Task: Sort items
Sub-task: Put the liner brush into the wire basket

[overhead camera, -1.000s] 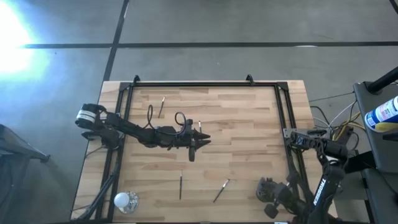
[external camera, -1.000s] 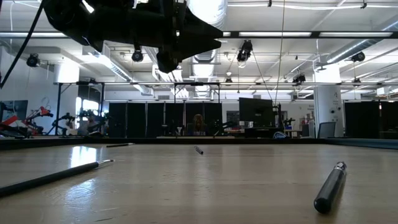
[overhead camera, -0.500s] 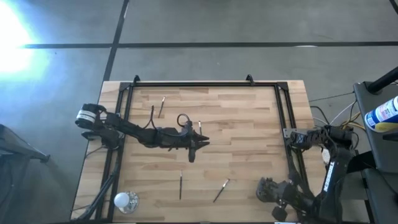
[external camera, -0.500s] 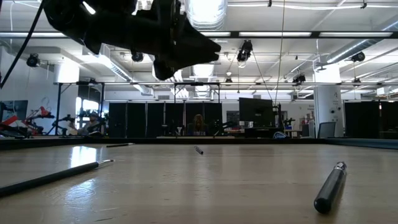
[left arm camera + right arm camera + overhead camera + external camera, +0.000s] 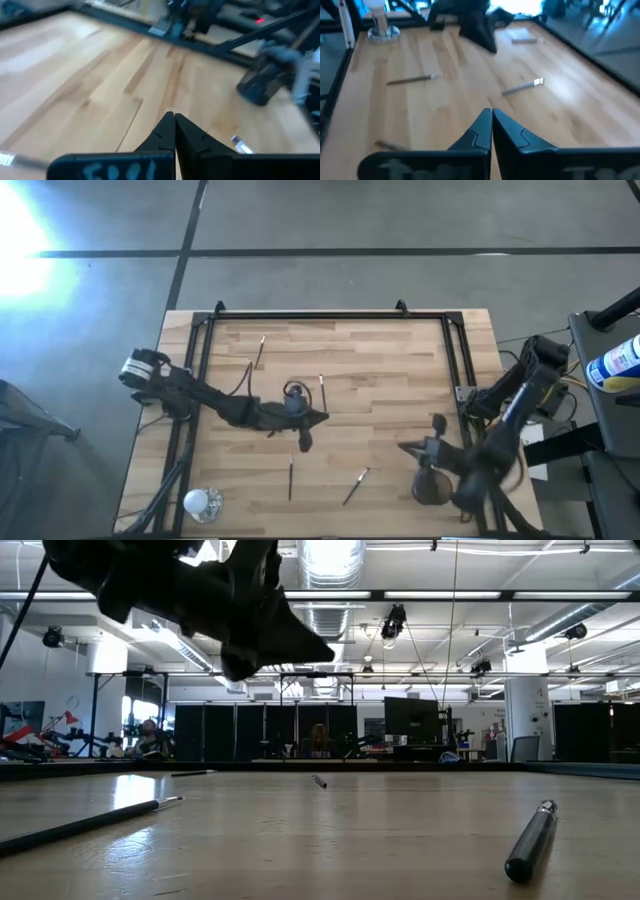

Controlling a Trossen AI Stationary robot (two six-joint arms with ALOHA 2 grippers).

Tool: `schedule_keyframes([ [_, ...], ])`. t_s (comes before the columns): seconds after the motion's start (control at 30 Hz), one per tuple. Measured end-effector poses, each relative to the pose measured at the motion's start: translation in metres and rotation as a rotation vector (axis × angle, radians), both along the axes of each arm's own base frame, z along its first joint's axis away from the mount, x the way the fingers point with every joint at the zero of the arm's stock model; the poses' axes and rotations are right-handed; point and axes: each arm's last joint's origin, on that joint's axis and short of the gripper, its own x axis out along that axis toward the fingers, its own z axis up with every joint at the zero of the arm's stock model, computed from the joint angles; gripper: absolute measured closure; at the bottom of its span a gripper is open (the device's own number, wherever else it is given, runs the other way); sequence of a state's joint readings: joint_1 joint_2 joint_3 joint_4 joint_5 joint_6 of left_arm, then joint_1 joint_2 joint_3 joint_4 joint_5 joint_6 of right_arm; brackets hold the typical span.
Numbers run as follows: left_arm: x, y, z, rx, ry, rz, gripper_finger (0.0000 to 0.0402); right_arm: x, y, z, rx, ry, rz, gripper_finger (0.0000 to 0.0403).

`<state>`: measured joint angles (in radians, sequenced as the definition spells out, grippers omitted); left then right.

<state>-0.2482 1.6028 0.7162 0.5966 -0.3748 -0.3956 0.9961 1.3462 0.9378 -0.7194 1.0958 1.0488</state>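
Whereas the right gripper was over the table's near right corner a second ago, it has risen and moved left and toward the far edge, and the right gripper (image 5: 405, 448) now hangs over the wood near the right rail, its fingers (image 5: 485, 127) pressed together on nothing. The left gripper (image 5: 322, 418) has slid slightly toward the near edge from its earlier mid-table place and hangs above the surface in the low view; its fingers (image 5: 170, 131) have also come shut, empty. The four sticks visible from above lie where they lay before. The butcher-block table (image 5: 400, 370) is bounded by a black frame (image 5: 310, 316) along the far edge and both sides; the far right quarter of the wood is open and offers free room, while the near right corner is crowded by the right arm and a dark round cup (image 5: 433, 489) beside it. A shiny silver cup (image 5: 201, 502) stands at the near left corner by the left rail. Task items: one stick (image 5: 260, 350) lies near the far left, its long axis tilted slightly off the table's depth; a second stick (image 5: 322, 389) lies just beyond the left gripper, running along the depth; a dark stick (image 5: 290, 479) lies near the front edge, long axis also along the depth; a fourth stick (image 5: 355, 486) lies to its right, diagonal, its pale end pointing toward the far right.
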Motion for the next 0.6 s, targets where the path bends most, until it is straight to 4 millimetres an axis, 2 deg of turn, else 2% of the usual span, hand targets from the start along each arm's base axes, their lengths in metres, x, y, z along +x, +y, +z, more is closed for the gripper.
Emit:
schedule_keyframes([
  [0.3,-0.008,-0.028,-0.004,-0.151,0.266,0.191,0.0401,0.029,-0.065,-0.011,-0.050,-0.234,0.144,0.0395],
  [0.43,-0.016,-0.044,0.002,-0.240,0.411,0.278,0.0401,0.028,-0.089,-0.018,-0.057,-0.341,0.196,0.0395],
  [0.6,-0.025,-0.064,0.006,-0.418,0.577,0.379,0.0400,0.021,-0.104,-0.032,-0.060,-0.336,0.178,0.0395],
])
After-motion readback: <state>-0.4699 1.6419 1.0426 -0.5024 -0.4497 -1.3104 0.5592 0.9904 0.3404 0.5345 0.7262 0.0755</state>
